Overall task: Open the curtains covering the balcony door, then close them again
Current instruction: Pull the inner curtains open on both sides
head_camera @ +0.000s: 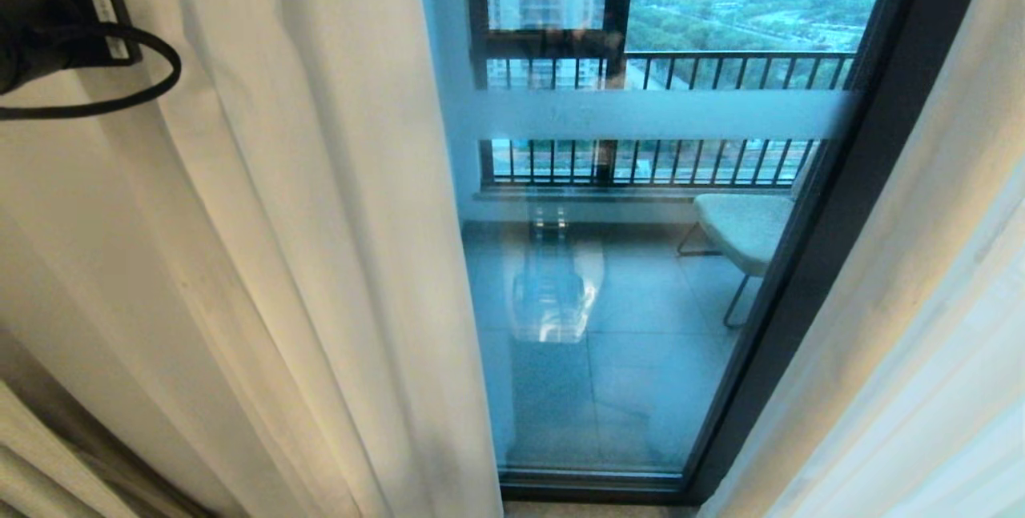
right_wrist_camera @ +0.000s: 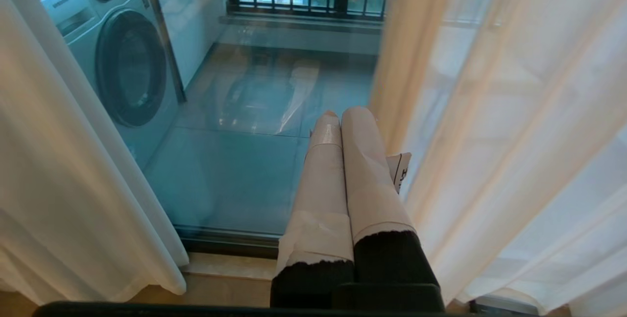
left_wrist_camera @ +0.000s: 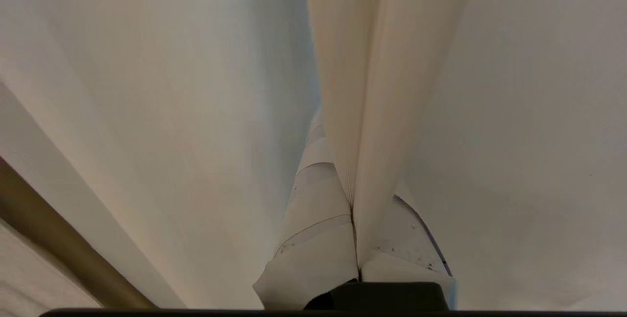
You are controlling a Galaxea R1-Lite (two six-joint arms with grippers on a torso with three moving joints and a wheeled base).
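The curtains stand parted in the head view. A cream drape (head_camera: 280, 222) hangs on the left and a white sheer (head_camera: 921, 302) on the right. Between them shows the balcony door (head_camera: 817, 262), dark-framed, with a frosted band (head_camera: 657, 114) across its glass. My left arm (head_camera: 48, 30) reaches into the drape at the upper left. In the left wrist view my left gripper (left_wrist_camera: 350, 180) is shut on a fold of the cream curtain (left_wrist_camera: 382, 86), pinched between taped fingers (left_wrist_camera: 313, 238). My right gripper (right_wrist_camera: 343, 113) hangs low before the glass, shut on nothing, beside a sheer (right_wrist_camera: 514, 135).
Behind the glass lie a tiled balcony floor, a pale chair (head_camera: 741, 230) and a black railing (head_camera: 665, 174). A washing machine (right_wrist_camera: 117, 62) stands on the balcony. The door's bottom track (right_wrist_camera: 230, 243) and a stone sill run just ahead of the right gripper.
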